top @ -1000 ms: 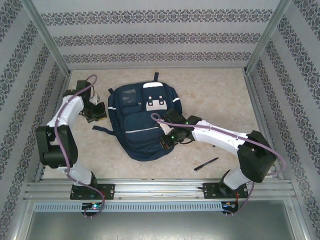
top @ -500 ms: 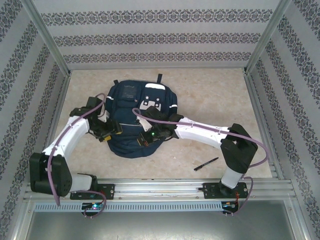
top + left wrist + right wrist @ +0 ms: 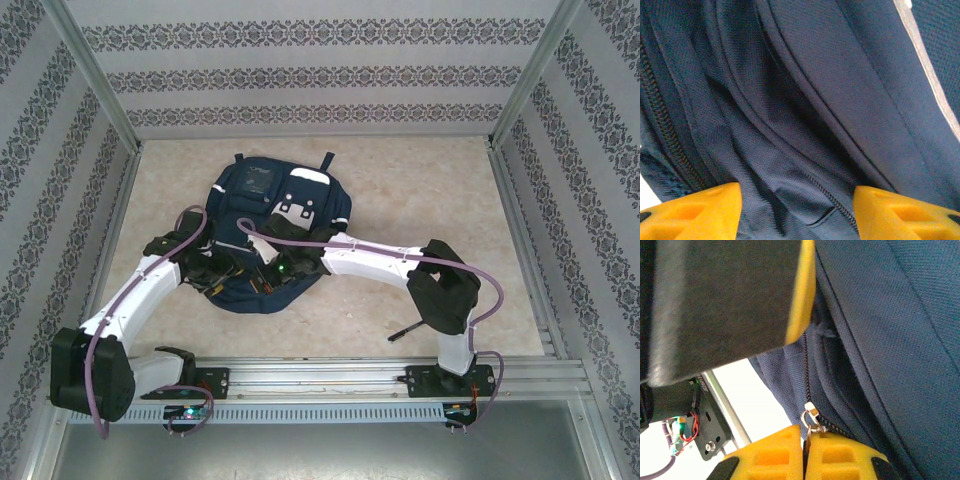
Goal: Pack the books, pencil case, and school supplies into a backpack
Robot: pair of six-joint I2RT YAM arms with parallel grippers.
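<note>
- Since a second ago the backpack (image 3: 232, 207) had swung round and slid a little toward the far-left of the table (image 3: 430, 190), and it looked more bunched up.
- The left arm, earlier beside the pack's left flank, had come in over its near edge; the right arm had reached further left across it.
- The right arm's elbow now covered one end of the black pen (image 3: 400, 332), which lay on the table near the right base, well apart from the pack.
- In the right wrist view, a dark finger (image 3: 725, 305) of the left gripper (image 3: 797, 212) with a yellow pad crowded in just above the zip line.
- The left gripper's jaws stood wide apart, with folds of navy fabric and a zip track (image 3: 660, 135) between them; whether the pads touched the cloth could not be told.
- The right gripper (image 3: 803, 440) was pressed together, pinching the metal zipper pull (image 3: 810, 416) at the pack's near edge.
</note>
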